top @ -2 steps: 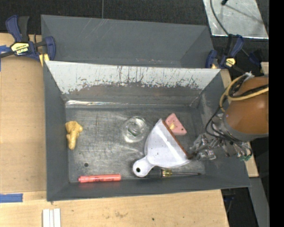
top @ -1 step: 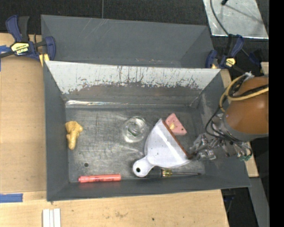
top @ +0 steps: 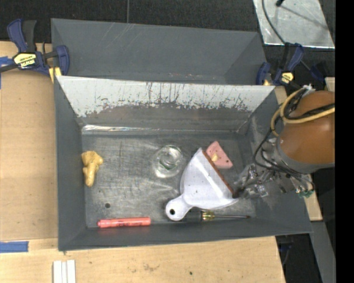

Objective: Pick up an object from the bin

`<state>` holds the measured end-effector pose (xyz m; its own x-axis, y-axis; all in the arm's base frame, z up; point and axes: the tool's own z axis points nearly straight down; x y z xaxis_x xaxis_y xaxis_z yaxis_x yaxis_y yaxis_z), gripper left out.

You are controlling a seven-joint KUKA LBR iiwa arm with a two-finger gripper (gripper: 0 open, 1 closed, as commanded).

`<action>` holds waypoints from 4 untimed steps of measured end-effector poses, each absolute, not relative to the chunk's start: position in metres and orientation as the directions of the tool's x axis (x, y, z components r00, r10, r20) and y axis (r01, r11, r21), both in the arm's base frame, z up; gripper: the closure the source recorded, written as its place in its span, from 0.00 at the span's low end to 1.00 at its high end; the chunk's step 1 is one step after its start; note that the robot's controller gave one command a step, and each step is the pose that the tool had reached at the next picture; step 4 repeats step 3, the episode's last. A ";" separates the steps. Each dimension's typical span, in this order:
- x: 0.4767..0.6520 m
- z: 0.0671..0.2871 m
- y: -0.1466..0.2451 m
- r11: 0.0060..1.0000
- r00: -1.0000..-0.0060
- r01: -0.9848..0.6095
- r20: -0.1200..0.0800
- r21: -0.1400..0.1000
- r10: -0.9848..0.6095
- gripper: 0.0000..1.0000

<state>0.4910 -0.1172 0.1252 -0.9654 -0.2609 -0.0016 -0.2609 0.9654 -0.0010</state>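
Note:
My gripper [top: 246,186] is low at the right side of the bin, its fingertips right beside the brown edge of a white dustpan-like scoop [top: 199,188] that lies flat with its round handle end toward the front. A pink wedge-shaped piece [top: 219,155] lies just behind the scoop. A thin screwdriver-like tool [top: 224,216] with a brass collar lies along the front, under the scoop's edge. Nothing shows between the fingers.
A clear glass cup [top: 167,160] stands in the middle of the bin. A yellow lumpy figure [top: 91,165] lies at the left. A red marker-like stick [top: 124,222] lies along the front left wall. The arm's orange cover and cables hang over the right rim.

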 end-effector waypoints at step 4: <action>0.504 0.272 -0.147 0.996 -0.996 -0.089 -0.004 -0.002 -0.089 1.00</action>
